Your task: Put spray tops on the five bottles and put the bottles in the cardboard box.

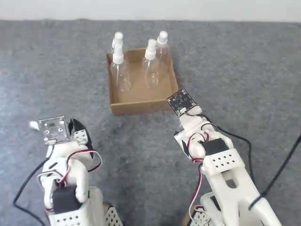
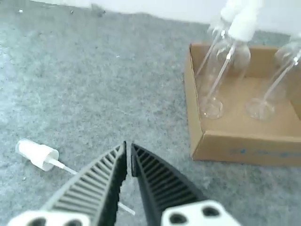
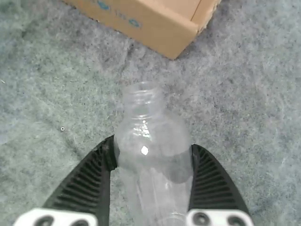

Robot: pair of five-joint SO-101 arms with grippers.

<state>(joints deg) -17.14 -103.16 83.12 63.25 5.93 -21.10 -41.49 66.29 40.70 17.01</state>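
Observation:
A clear bottle (image 3: pixel 146 123) with an open, capless neck sits between the fingers of my right gripper (image 3: pixel 153 146), which is shut on its body just short of a corner of the cardboard box (image 3: pixel 157 26). A loose white spray top (image 2: pixel 37 155) with its thin tube lies on the grey carpet beside my left gripper (image 2: pixel 128 149), which is shut and holds nothing. The same spray top (image 1: pixel 34 125) peeks out beside the left arm's camera board. The cardboard box (image 1: pixel 141 107) holds several capped bottles (image 1: pixel 121 70), standing upright.
Grey carpet covers the whole table. The right arm (image 1: pixel 207 146) stands just in front of the box's near right corner, with black cables (image 1: pixel 277 174) trailing to its right. Open carpet lies left and right of the box.

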